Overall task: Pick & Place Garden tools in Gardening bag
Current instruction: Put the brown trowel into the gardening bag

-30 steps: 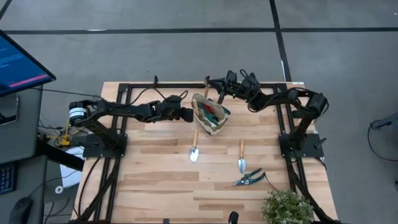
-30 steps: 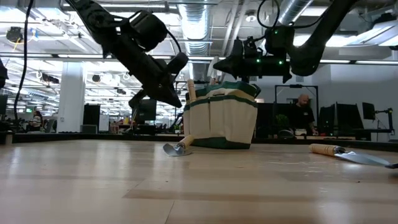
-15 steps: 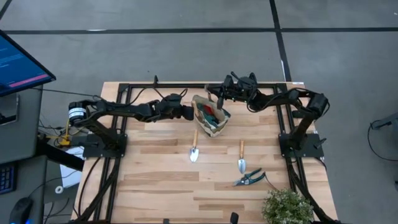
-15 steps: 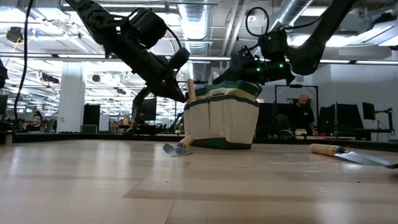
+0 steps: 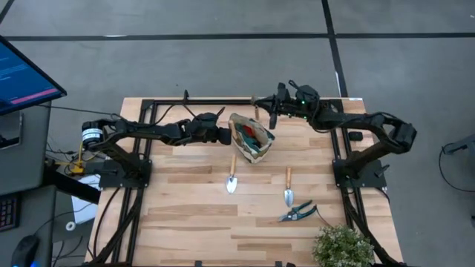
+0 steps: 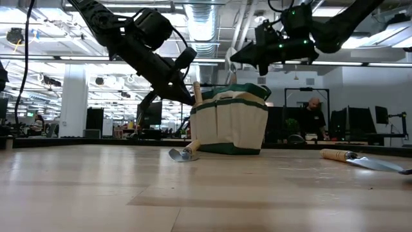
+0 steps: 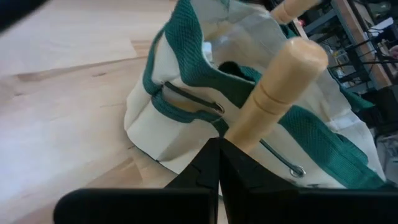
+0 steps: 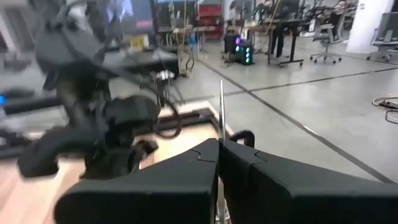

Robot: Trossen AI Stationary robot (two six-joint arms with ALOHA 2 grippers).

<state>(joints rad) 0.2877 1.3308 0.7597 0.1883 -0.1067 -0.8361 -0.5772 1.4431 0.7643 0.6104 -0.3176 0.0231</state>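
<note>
Two grippers sit near the worktop's far edge, one on each side of the bag (image 5: 251, 139). Left gripper (image 5: 225, 136) is clenched, its tips against the bag's left rim, just beside a wooden handle (image 7: 277, 93) that sticks up out of the bag. Something red and black lies inside the bag, though it is too small to make out clearly. Right gripper (image 5: 264, 113) hangs above and behind the bag, clenched on a trowel (image 8: 221, 112) whose blade shows thin between its fingers. Nearer the front edge lie a trowel (image 5: 231, 176), another trowel (image 5: 288, 188), then shears (image 5: 297, 213). Plant (image 5: 343, 247) stands at the front right corner.
</note>
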